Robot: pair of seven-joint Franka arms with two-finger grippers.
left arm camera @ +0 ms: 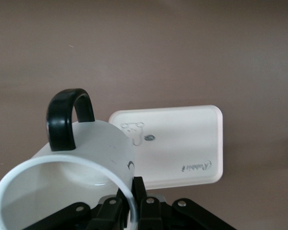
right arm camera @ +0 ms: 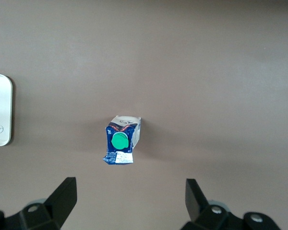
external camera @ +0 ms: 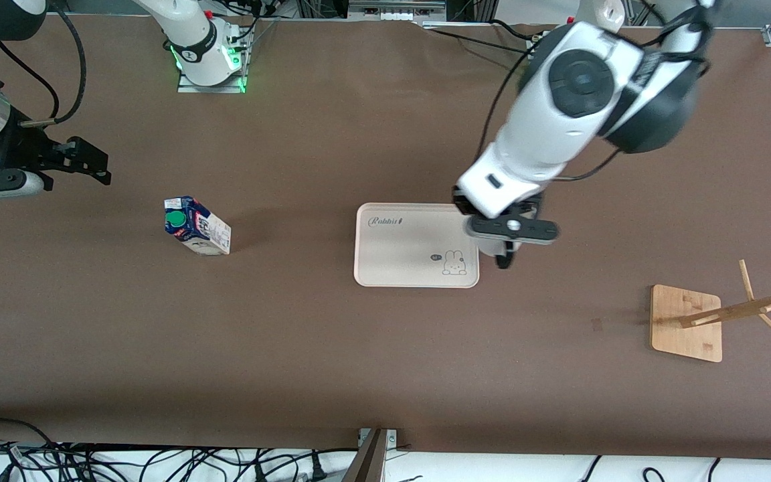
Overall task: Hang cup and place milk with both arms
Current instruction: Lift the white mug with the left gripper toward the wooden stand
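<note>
Front view, milk carton (external camera: 197,225): stands upright on the brown table (external camera: 332,348) toward the right arm's end, long axis vertical, green cap on top.
Front view, right gripper (external camera: 84,161): raised over bare table near the right arm's end, well apart from the carton; this arm waits.
Front view, tray (external camera: 395,258): cream rectangle with a rabbit drawing, mid-table, lying flat.
Front view, left gripper (external camera: 507,251): hangs over the table just beside the tray's edge toward the left arm's end; the cup is hidden under the wrist here.
Front view, wooden cup rack (external camera: 700,321): near the left arm's end, nearer the camera than the tray.
Left wrist view, cup (left arm camera: 67,187): white mug, held tipped, its open mouth facing the camera, black handle (left arm camera: 67,117) arching away from the fingers.
Left wrist view, jaws: pinched on the cup's rim wall; one finger (left arm camera: 140,191) is outside the wall, the tray (left arm camera: 182,143) below.
Right wrist view, milk carton (right arm camera: 121,140): seen from above, cap up, between and ahead of the fingers (right arm camera: 62,199), untouched.
Right wrist view, jaws: spread wide.
</note>
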